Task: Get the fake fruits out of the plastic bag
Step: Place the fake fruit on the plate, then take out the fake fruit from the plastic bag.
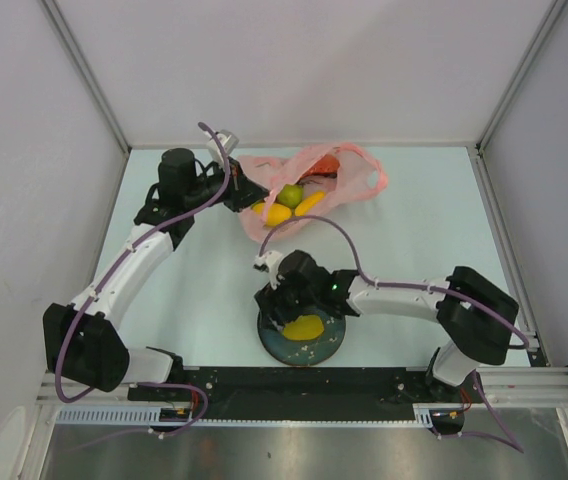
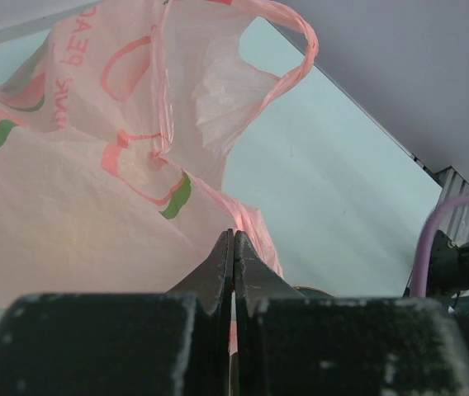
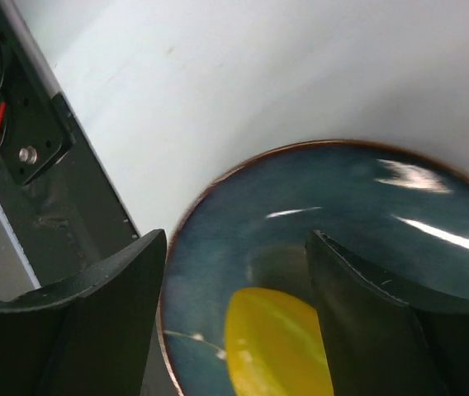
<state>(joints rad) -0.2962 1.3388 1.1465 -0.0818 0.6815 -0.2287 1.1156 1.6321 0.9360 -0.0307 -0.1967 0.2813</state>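
Left gripper (image 2: 233,241): jaws pressed fully together, pinching a fold of the thin, crinkly translucent pink plastic bag (image 2: 94,206). I can see pink film in the seam between the fingers. In the top view it sits at the bag's left edge.

The bag lies at the far middle of the pale table (image 1: 414,250), one handle loop sticking out to the right. It gapes enough that I can see fruit inside: a round glossy green fruit (image 1: 290,195), two elongated yellow fruits (image 1: 277,214) touching it on the near side, and something red-orange deeper in that I can't identify.

Right gripper (image 3: 239,247): jaws standing wide, gripping nothing. It hangs low over the round dark blue-grey plate (image 3: 383,190), which sits on the table near the arm bases.

A glossy yellow mango (image 3: 276,342) lies on the plate, below and between the two fingers. On the wrist view I see a gap on the left side. On the right side it's very close to the finger and I can't tell if they touch.
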